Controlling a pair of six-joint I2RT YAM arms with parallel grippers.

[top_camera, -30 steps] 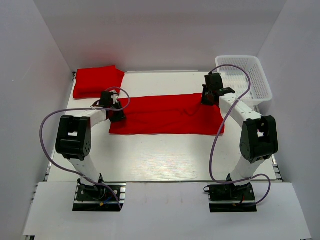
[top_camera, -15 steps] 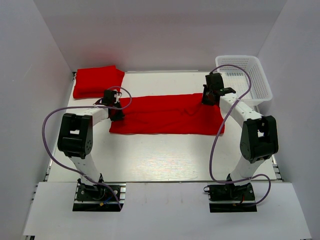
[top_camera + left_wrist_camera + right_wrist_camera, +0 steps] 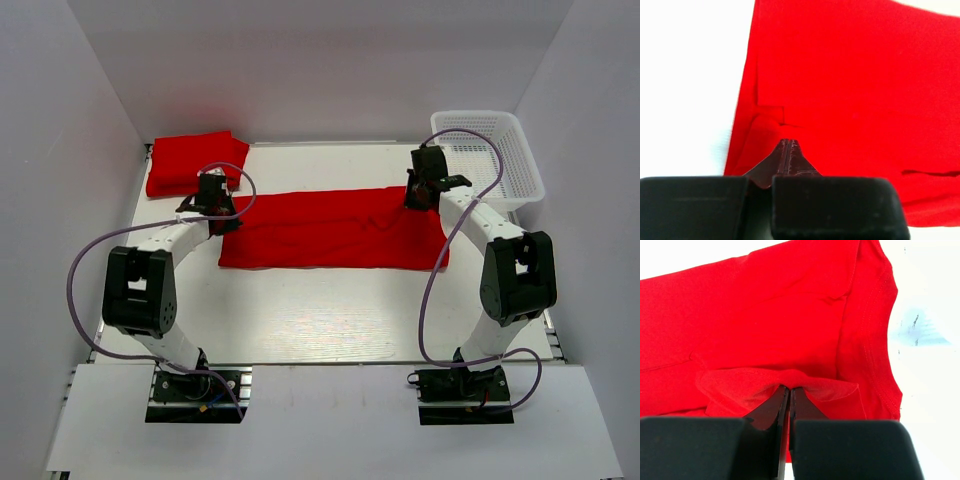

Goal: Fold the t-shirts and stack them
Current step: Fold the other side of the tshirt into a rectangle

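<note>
spread t-shirt [image 3: 330, 230]: red, folded into a long strip, flat on the table [image 3: 320, 310] mid-field, between the two arms.
long axis: runs left-right across the table, with the right end sitting slightly farther back than the left.
heading: ribbed collar shows in the right wrist view at the strip's right end, so the neck end points to the basket side. The left end is a plain straight edge.
left gripper [image 3: 786, 150]: at the strip's far-left corner, just inside the left edge. Jaws are closed tight and the tips are raised a little off the table. Can't tell whether any cloth is actually pinched between them.
right gripper [image 3: 789, 395]: at the far edge near the right end, just inboard of the collar. It is clamped on a small raised fold of the spread t-shirt, and the cloth tents up around the tips.
folded t-shirt [image 3: 195, 162]: red, compact rectangle in the far-left corner of the table. It is just behind the left gripper and apart from the strip.
basket [image 3: 495, 150]: white mesh, far-right corner, just beyond the right gripper.
</note>
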